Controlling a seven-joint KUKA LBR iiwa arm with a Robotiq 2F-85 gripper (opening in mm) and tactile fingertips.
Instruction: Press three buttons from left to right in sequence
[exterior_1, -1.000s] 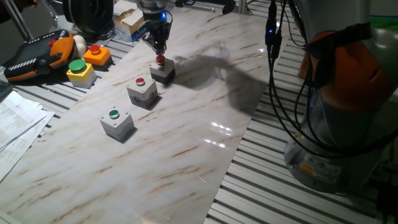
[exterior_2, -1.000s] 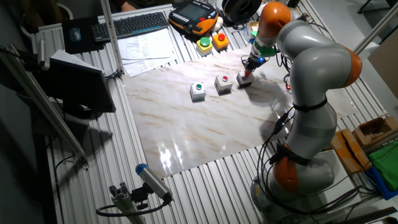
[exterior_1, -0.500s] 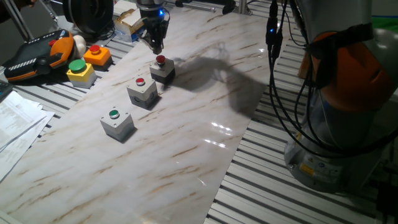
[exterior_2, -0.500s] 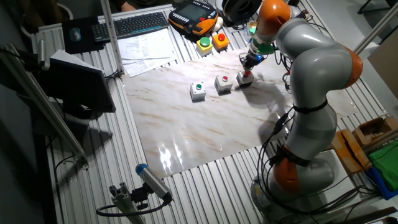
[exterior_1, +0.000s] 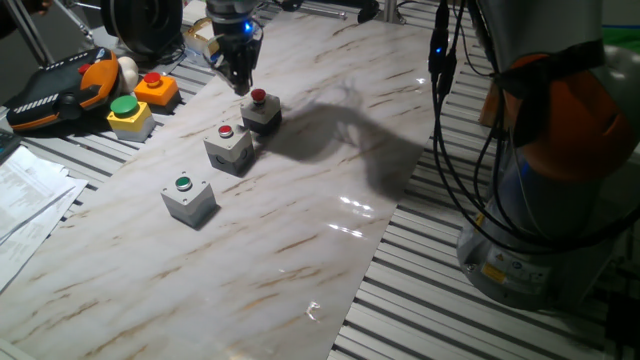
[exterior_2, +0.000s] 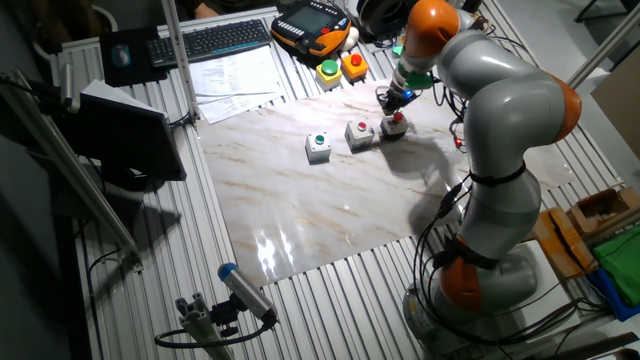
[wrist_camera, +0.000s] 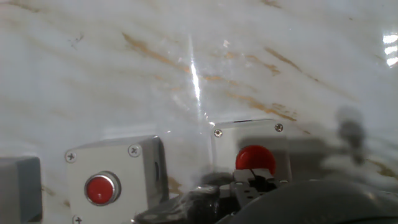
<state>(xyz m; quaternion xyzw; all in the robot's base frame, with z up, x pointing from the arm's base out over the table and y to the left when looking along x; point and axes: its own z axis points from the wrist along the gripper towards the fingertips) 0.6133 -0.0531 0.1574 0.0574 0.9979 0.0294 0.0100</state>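
Three light-grey button boxes stand in a row on the marble board (exterior_1: 300, 240). The near one has a green button (exterior_1: 183, 183), the middle one a red button (exterior_1: 226, 131), the far one a red button (exterior_1: 259, 97). My gripper (exterior_1: 241, 82) hangs just above and to the left of the far red button, apart from it. The other fixed view shows it (exterior_2: 388, 100) above the far box (exterior_2: 393, 126). In the hand view the far red button (wrist_camera: 255, 158) lies low at the centre, with the middle red button (wrist_camera: 101, 188) to its left. No view shows the fingertip gap.
A yellow box with a green button (exterior_1: 128, 113) and an orange box with a red button (exterior_1: 155, 88) stand off the board's left edge, beside a teach pendant (exterior_1: 50, 92). Papers (exterior_1: 25, 195) lie at the left. The robot base (exterior_1: 545, 200) and cables (exterior_1: 440, 60) are at the right.
The gripper was down on the far red button a second ago. It has lifted off and moved up and to the left. The boxes have not moved.
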